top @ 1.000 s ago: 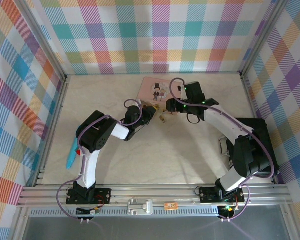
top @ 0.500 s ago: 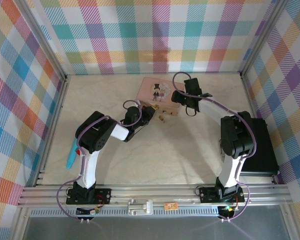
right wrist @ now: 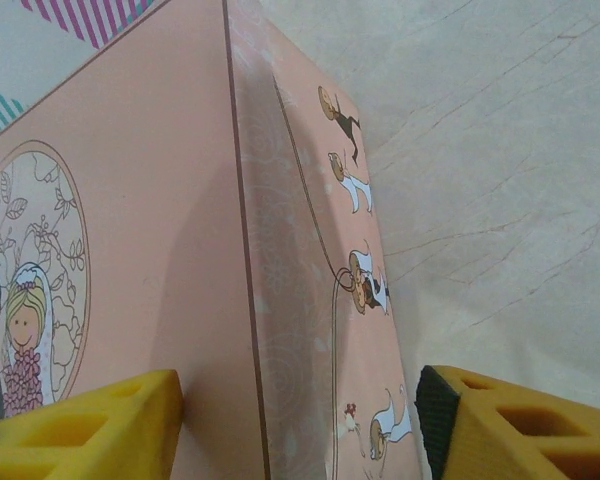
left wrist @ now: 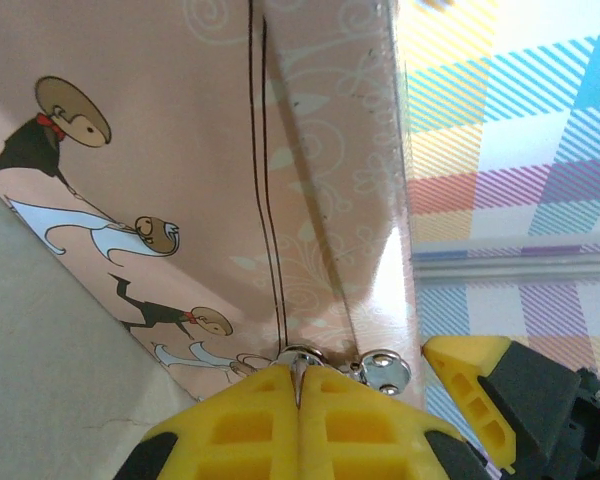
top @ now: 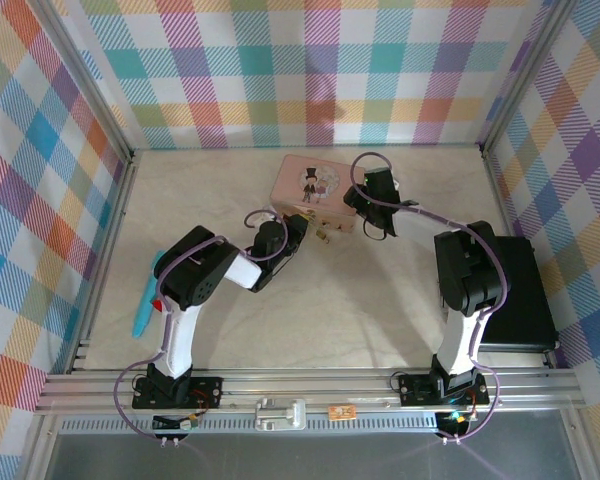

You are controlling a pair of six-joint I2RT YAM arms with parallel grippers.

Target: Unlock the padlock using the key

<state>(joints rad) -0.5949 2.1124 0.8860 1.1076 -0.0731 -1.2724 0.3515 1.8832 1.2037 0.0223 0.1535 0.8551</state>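
Left gripper (left wrist: 298, 392) is closed: the yellow pads are pressed flat together. We see a thin silver sliver, the key (left wrist: 300, 356), pinched at the seam, with only its tip past the pads. The tip sits at the lower edge of the pink tin (top: 313, 183), against the side wall printed with cartoon figures. A small round silver fitting (left wrist: 385, 371) sits just beside the key on that same edge. We can't tell whether it belongs to the tin's clasp or to the lock.

From the top camera, the padlock (top: 323, 235) is a tiny brass speck at the tin's near edge. It lies just to the right of the left fingertips, and we can't make out the shackle or keyhole there.

Right gripper (right wrist: 300, 430) is open, jaws wide and straddling a corner of the tin. One finger is over the picture lid and the other is out past the side wall, above the table (top: 380, 300). We can't tell whether either pad touches the tin. One of its yellow fingertips (left wrist: 472, 372) shows in the left wrist view, close to the right of the key.

Both arms meet at the tin near the back of the table.
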